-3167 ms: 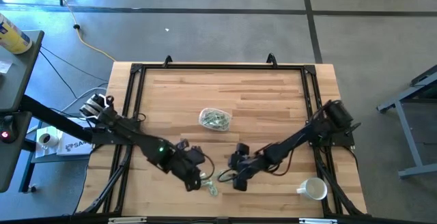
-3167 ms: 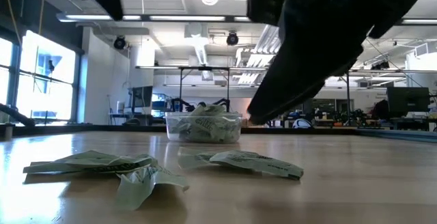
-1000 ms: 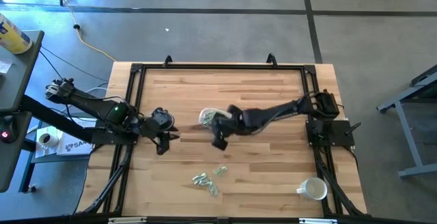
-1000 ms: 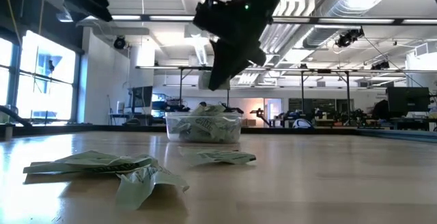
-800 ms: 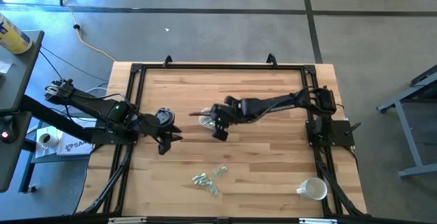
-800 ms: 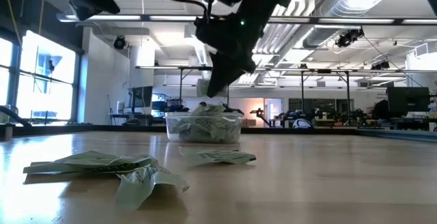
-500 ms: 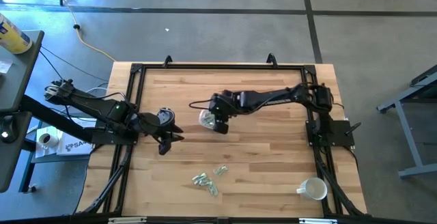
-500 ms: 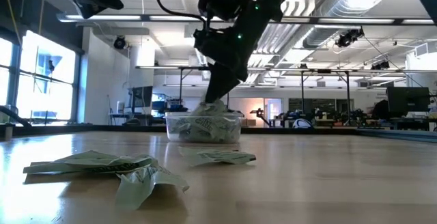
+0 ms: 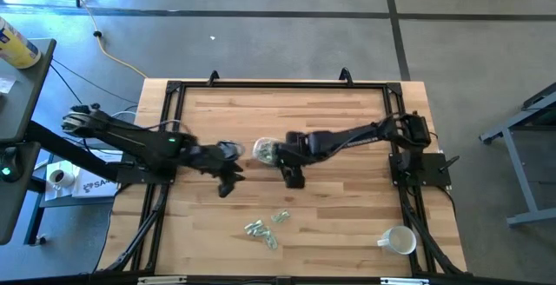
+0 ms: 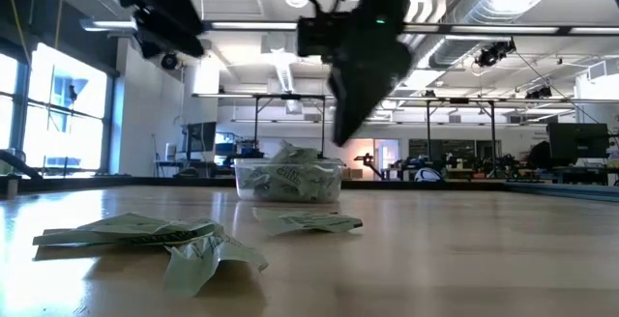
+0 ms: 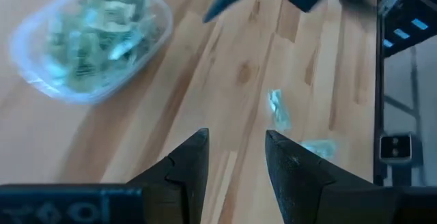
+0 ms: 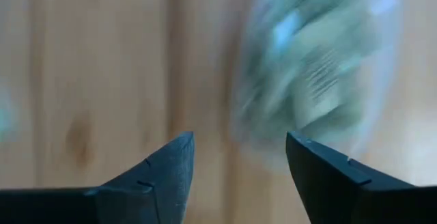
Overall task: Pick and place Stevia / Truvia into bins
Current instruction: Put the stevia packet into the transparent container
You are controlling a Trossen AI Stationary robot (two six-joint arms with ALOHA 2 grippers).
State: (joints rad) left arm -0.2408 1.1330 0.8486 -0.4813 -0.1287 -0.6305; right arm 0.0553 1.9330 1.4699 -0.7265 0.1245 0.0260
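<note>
The clear bowl [image 9: 265, 151], heaped with pale green sachets, stands mid-table and also shows in the low view [image 10: 287, 181]. Several loose sachets [image 9: 265, 227] lie flat on the wood nearer the front edge; the low view has them in its foreground [image 10: 145, 235]. My right gripper [image 9: 293, 177] hovers open just right of the bowl and nearer the front edge, nothing between its fingers [image 12: 171, 173]. The blurred bowl [image 12: 317, 67] shows beyond them. My left gripper [image 9: 228, 182] hangs open left of the bowl, above the table. Its wrist view shows the bowl [image 11: 89, 39] and two sachets [image 11: 276, 108] ahead.
A white mug [image 9: 399, 241] stands at the table's near right corner. A black frame [image 9: 278, 85] runs around the table top. Bare wood lies between the bowl and the loose sachets, and along the far side.
My right gripper swung over the bowl, dipped to the heap, then drew back toward the near edge and a little right. My left gripper has moved away from the near edge, toward the bowl, and risen slightly. The bowl has stayed put, but one loose sachet is gone from the table.
</note>
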